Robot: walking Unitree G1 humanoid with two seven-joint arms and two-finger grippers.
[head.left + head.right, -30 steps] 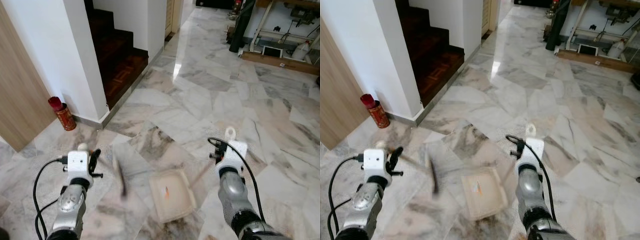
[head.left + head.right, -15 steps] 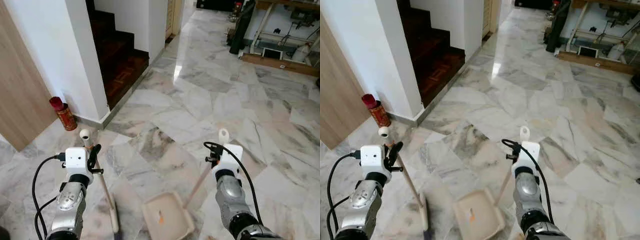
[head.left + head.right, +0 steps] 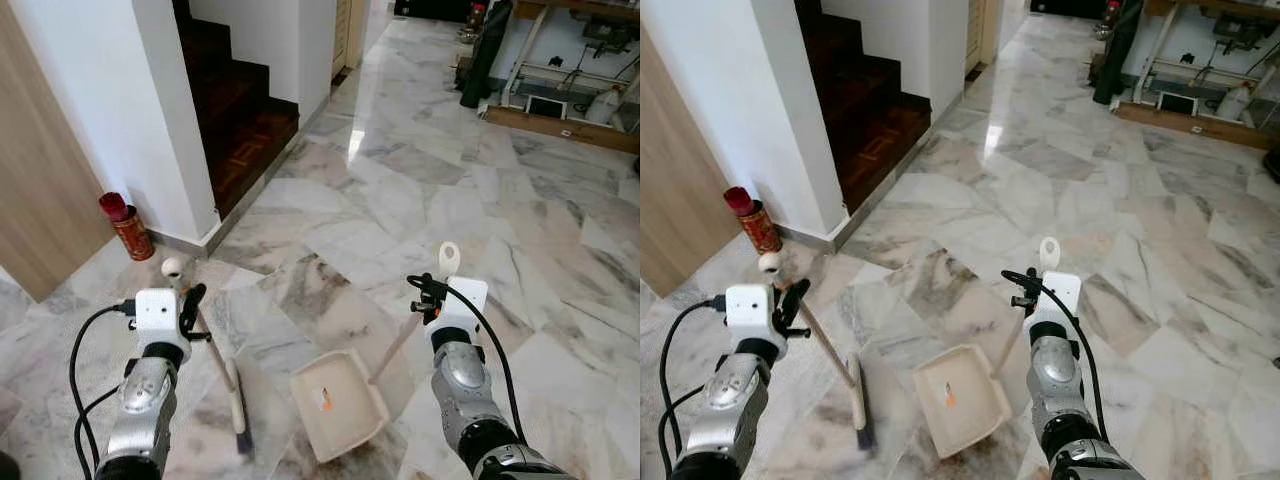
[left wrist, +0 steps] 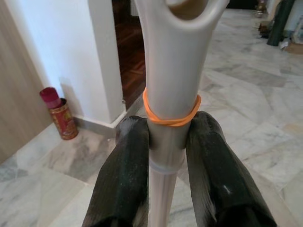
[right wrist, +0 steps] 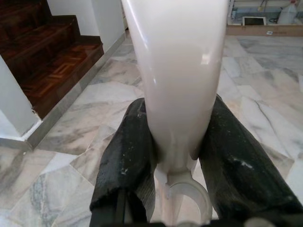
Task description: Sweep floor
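- Currently my left gripper (image 4: 166, 142) has both black fingers clamped on the cream plastic broom handle with an orange rubber band (image 4: 171, 90); the broom's narrow brush head (image 3: 237, 408) rests on the grey-veined marble floor (image 3: 400, 190).
- My right gripper (image 5: 176, 142) is closed around the pale handle of the cream square dustpan (image 3: 338, 401), which sits just beside the brush.
- A small orange scrap (image 3: 325, 398), possibly litter, lies inside the pan.
- Risk, as I judge it: tilting the pan could spill the scrap, and a wide stroke might knock the red cylindrical tin (image 3: 128, 229) by the white wall.

Red can (image 3: 126, 226) beside dark stairs (image 3: 238, 115)
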